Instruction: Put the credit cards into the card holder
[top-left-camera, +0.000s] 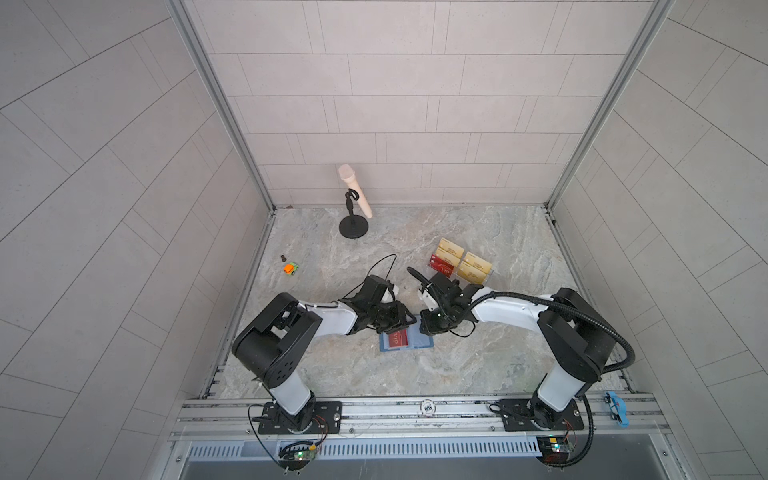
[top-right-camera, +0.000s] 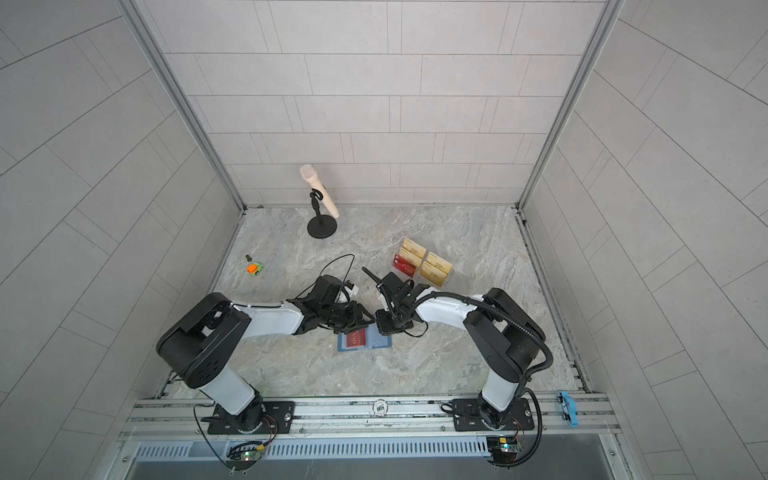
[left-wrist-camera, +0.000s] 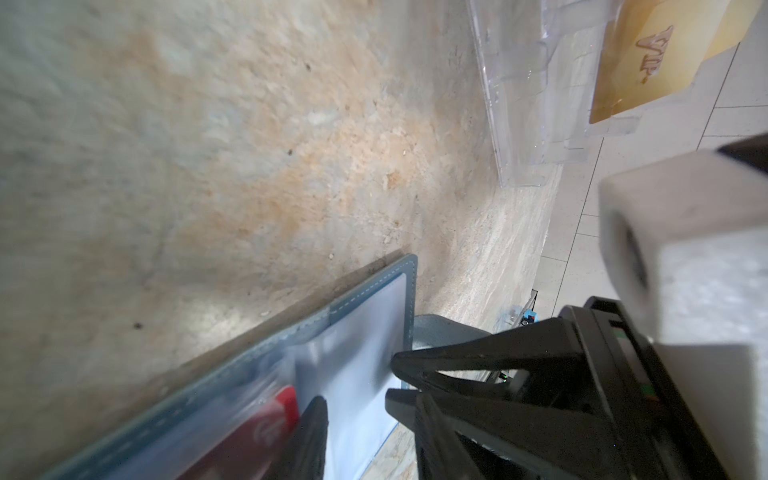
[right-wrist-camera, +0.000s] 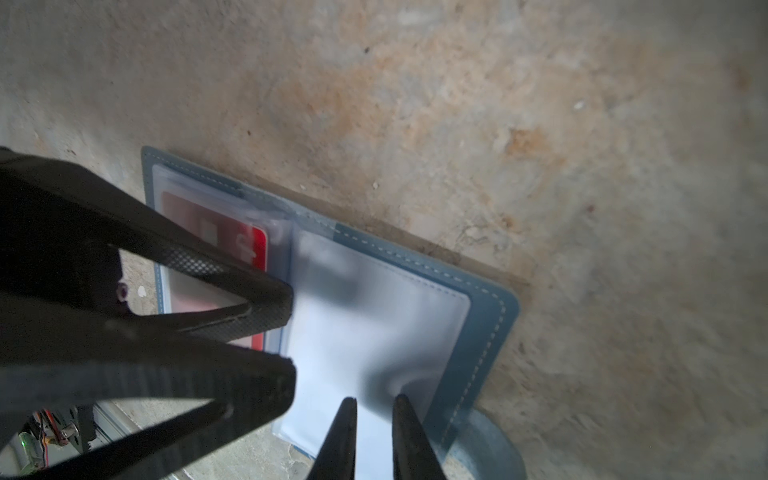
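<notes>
The card holder (right-wrist-camera: 486, 307) lies open and flat on the table, directly under both claws. The left claw (right-wrist-camera: 291, 336) has its jaws partly apart, tips down at the holder's spine. 1 red credit card (right-wrist-camera: 258, 245) lies just behind those tips. Most of it is hazy under clear plastic, while its spine-side edge looks bright and seemingly uncovered. The card's edge shows in the gap between the jaws, but I see no clamp on it and cannot tell whether either tip touches it.

The right claw (right-wrist-camera: 376, 399) is narrow, with a slim gap between its 2 fingers. Its tips are down at the outer edge of the empty clear sleeve (right-wrist-camera: 374, 316) on the holder's other half. The sleeve shows through the gap, and I cannot tell whether the tips press it or hover over it.

In a top view, the acrylic stand (top-left-camera: 491, 272) sits beyond the right claw, well apart from the holder. It holds a second credit card (top-left-camera: 441, 262) beside pale gold cards (top-left-camera: 476, 262).

The step in hand looks like seating the first card in its sleeve. The next move likely calls for a low, flat push from the left claw, away from the spine, while the right claw steadies the holder against sliding. After that, a trip to the stand seems due.
</notes>
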